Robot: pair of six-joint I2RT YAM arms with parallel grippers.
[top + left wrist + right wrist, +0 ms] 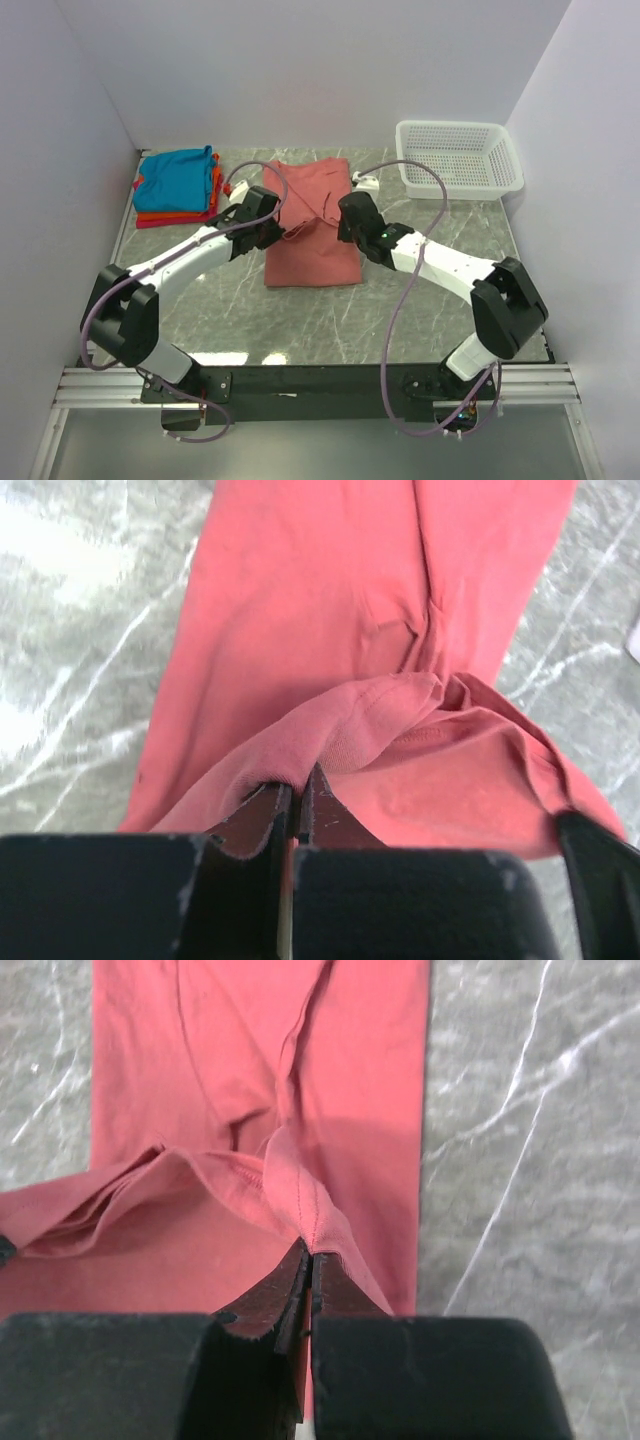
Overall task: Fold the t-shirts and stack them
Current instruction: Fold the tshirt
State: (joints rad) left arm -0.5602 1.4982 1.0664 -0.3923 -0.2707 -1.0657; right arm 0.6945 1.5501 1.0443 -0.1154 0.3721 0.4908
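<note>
From above, the salmon-pink t-shirt point(312, 255) lies in the middle of the table point(420, 300), with the folded stack point(178, 188) at far left. On the left wrist view, your left gripper point(297, 790) is clamped on a lifted fold of cloth. On the right wrist view, your right gripper point(308, 1258) pinches a hemmed edge. You appear to be mid-fold. Next, carry both pinches across together, level, then release.

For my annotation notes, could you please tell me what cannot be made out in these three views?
1. Folded stack, top external: only edges show beneath the teal shirt, so the count is unclear.
2. Salmon-pink shirt: the left gripper and right gripper cover parts of its side edges in the top view; both wrist views crop its far end.
3. White object behind the right gripper: partly hidden, too small to identify.
</note>
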